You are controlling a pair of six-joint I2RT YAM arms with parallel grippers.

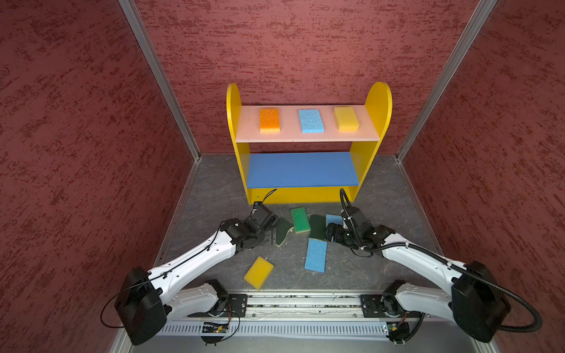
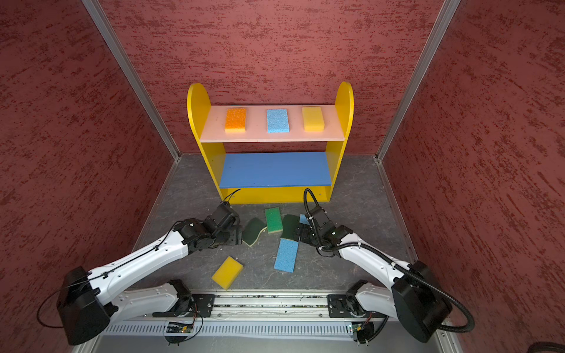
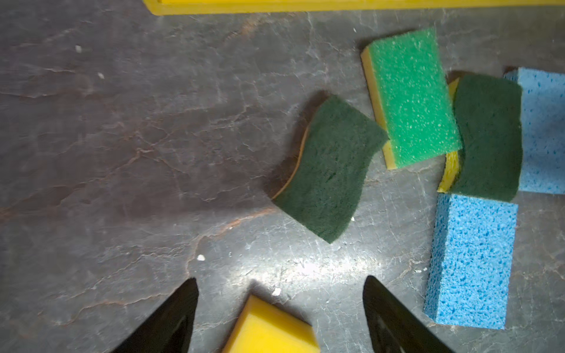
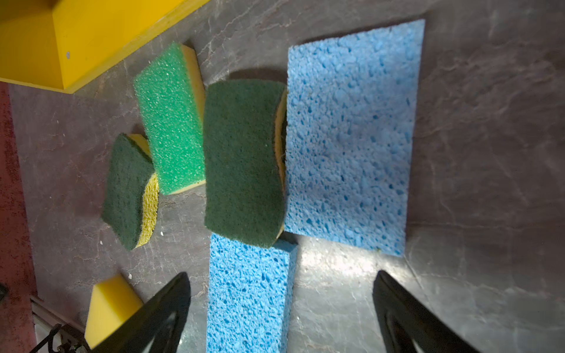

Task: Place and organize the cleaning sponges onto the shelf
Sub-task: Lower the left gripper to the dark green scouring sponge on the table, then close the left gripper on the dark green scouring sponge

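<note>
Hovering wide open, left gripper (image 3: 279, 284) and right gripper (image 4: 281, 273) hold nothing; six cleaning sponges (image 1: 315, 259) lie on the floor (image 1: 214, 189) before the shelf (image 1: 377, 101), three along its pink upper board (image 1: 289, 128).

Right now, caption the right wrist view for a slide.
Open right claw over a blue sponge; two scourers, a green sponge and a second blue sponge beyond.

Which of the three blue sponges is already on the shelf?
The blue sponge centred on the pink top board; the other two lie on the floor.
</note>
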